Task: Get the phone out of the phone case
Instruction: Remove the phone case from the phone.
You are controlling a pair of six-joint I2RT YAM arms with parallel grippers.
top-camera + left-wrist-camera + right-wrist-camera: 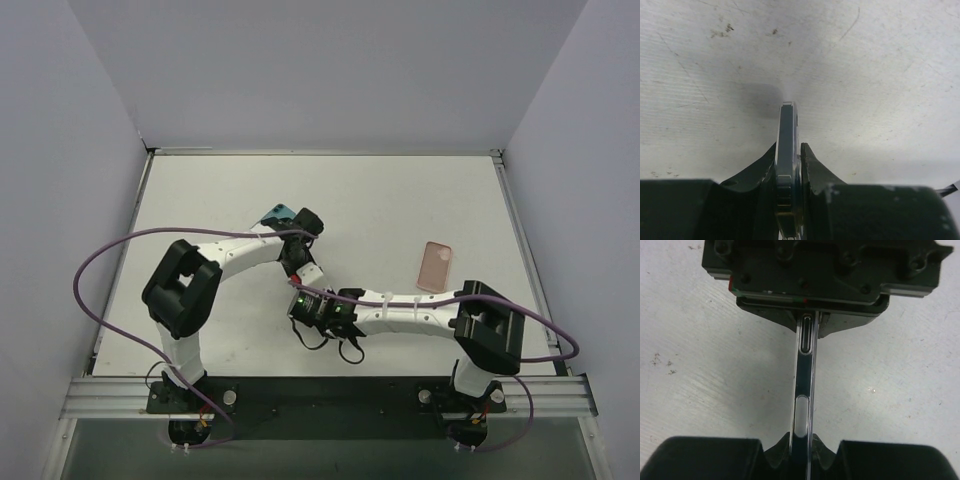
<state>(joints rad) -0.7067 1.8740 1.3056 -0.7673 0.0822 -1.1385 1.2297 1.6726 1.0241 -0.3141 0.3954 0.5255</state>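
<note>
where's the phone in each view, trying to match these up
left wrist: the phone stands edge-on at centre, clamped in the left hand.
right wrist: edge-on down the middle, from the right hand up to the left hand.
top external: just left of centre where the two hands meet, mostly hidden.
shared landmark: the left hand on the phone.

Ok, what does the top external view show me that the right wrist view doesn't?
Only the top external: the pink phone case lying on the table, apart from both arms, and a teal object beside the left arm's wrist. Only the right wrist: the phone itself, edge-on with its side buttons, clamped by the right gripper at the near end and the left gripper at the far end. Both: the two grippers meeting over the table.
</note>
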